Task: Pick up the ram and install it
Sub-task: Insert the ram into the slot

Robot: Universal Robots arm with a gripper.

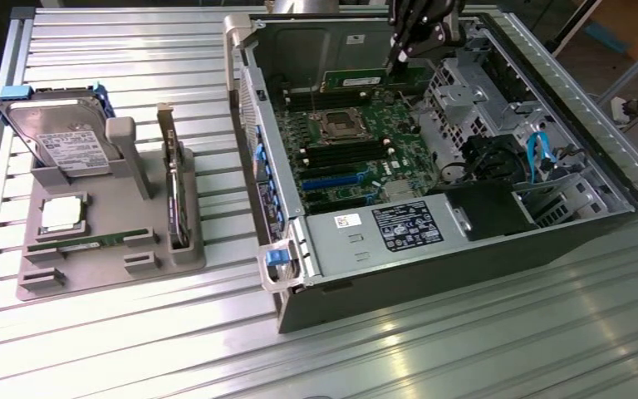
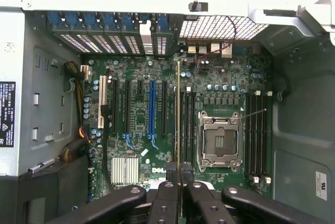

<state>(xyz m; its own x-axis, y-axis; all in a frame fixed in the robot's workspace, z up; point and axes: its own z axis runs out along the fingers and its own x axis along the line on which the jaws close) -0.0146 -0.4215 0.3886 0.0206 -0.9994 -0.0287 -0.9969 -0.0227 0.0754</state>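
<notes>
The gripper (image 1: pixel 397 62) sits in the upper middle of the exterior view, over the open computer case (image 1: pixel 463 249), its pincer clamped near the middle of the ram (image 1: pixel 355 81). From the wrist, the ram (image 2: pixel 178 109) shows edge-on above the motherboard (image 2: pixel 136 130), close beside the processor socket (image 2: pixel 219 140). Gripped only near its middle, the stick could tilt, miss its slot and strike the socket or nearby components.

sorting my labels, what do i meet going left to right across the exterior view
hard drive → expansion card → ram → blue cables
</notes>
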